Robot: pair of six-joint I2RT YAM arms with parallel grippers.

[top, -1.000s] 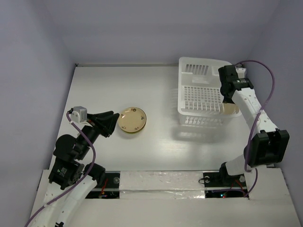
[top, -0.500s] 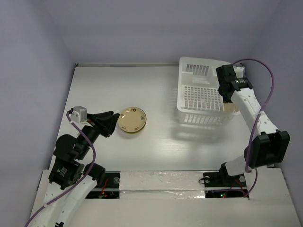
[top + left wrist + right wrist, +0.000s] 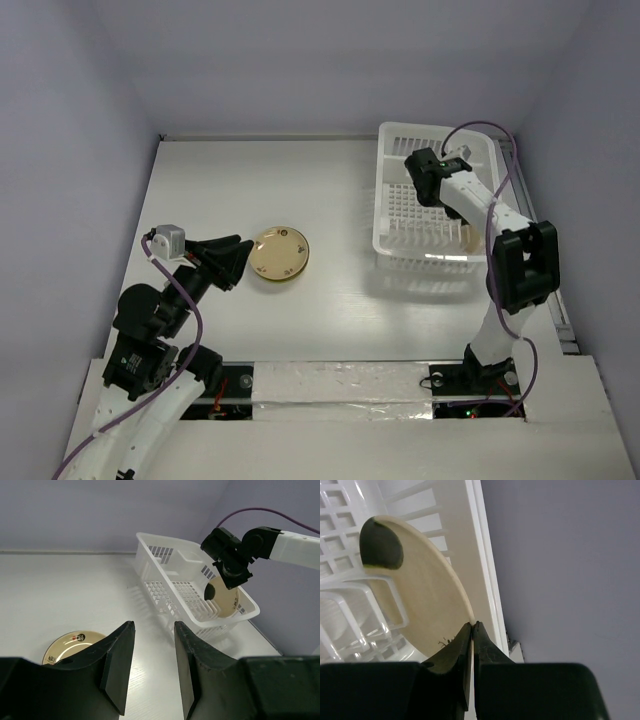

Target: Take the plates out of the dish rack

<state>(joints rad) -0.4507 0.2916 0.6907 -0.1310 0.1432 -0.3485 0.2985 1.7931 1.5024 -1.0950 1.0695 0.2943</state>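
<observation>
1. Far left, the left gripper [image 3: 152, 665] hangs low over the table [image 3: 330, 200], jaws partly apart with nothing between them
2. Just beside its tips the tan plate [image 3: 279, 255] lies flat on the table, well clear of the rack, so that one looks unloaded
3. Moving right, a wide bare stretch of table, then the rack [image 3: 400, 215], a white basket set at the far right side
4. Inside it, at the near right corner, the cream plate [image 3: 420, 595] stands on edge among the pegs, leaning close to the side wall, with a dark patch near its top edge
5. And the right gripper [image 3: 472, 625] is on it: the fingers are pinched together over the plate's upper rim, the thin edge running in between them
6. No other plate shows in the rack from any view, so this reads as the last one to come out
7. Here's what the move turns on: the plate hangs below the right gripper, its face upright and in line with the pegs
8. So it wants to rise along its own plane until the lower edge clears the pegs and the wall
9. The right arm is the one on the job, the left sits well apart across the table
</observation>
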